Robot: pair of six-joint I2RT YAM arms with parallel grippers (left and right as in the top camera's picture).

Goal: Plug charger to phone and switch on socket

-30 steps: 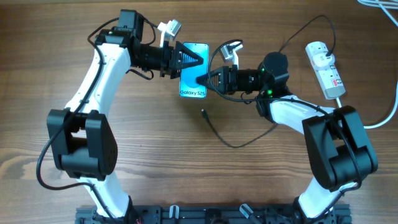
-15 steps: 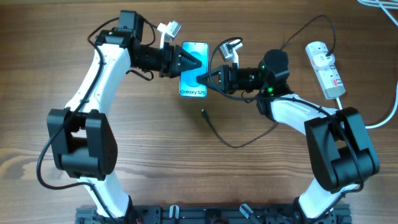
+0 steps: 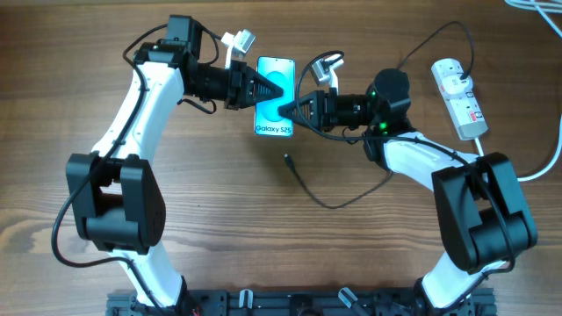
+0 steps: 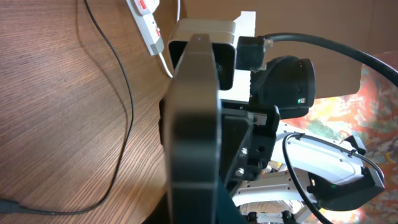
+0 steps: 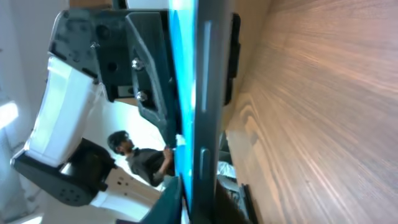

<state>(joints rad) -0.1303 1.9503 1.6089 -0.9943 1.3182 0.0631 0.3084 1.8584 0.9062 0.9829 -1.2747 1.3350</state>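
The phone point(image 3: 273, 95), teal-blue screen up, hangs well above the table between both grippers. My left gripper point(image 3: 268, 88) is shut on its left side. From the other side, my right gripper point(image 3: 283, 111) has its fingers on the right edge. The left wrist view shows the phone point(image 4: 196, 124) edge-on, filling my gripper point(image 4: 199, 208). In the right wrist view the phone point(image 5: 200, 93) sits between the fingers of that gripper point(image 5: 200, 202). The charger lies loose on the wood, plug tip point(image 3: 287, 158) below the phone and cable point(image 3: 329, 202) looping right. The socket point(image 3: 458, 96) lies at the far right.
A white adapter point(image 3: 457, 81) sits on the socket, and the thick white cord point(image 3: 544, 167) runs off the right edge. Another white cable point(image 3: 536, 10) crosses the top right corner. Both arm bases stand at the table's front edge.
My left gripper has closed onto the phone's left side. The right gripper stays on the phone, and the phone has barely shifted.
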